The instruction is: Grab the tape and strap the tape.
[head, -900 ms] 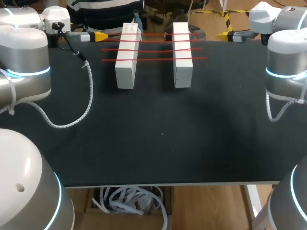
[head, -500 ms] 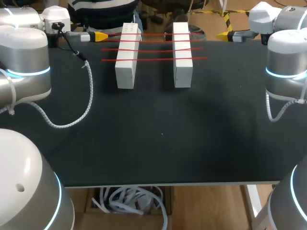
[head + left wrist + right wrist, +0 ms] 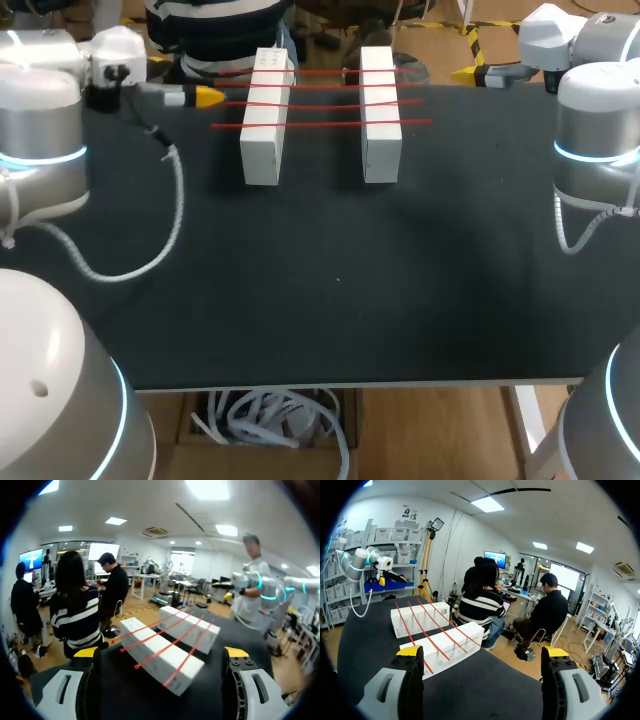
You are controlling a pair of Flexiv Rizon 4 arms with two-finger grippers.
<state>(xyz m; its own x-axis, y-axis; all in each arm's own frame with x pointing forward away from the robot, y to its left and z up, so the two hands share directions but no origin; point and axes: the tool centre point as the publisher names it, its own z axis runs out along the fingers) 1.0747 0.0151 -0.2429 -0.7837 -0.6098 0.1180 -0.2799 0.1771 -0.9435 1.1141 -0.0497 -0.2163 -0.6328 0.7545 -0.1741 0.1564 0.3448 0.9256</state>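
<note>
Two white blocks lay side by side on the black table (image 3: 330, 300), apart from each other: the left block (image 3: 262, 135) and the right block (image 3: 380, 135). Four red tape strips (image 3: 320, 104) ran across both blocks, bridging the gap between them, with their ends overhanging the outer sides.

You had two grippers in view. Your left gripper (image 3: 205, 96) hung just beside the strips' left ends; contact could not be told. Its fingers stood wide apart with nothing gripped. Your right gripper (image 3: 468, 73) sat near the table's far edge, apart from the strips, its fingers likewise wide and empty.
</note>
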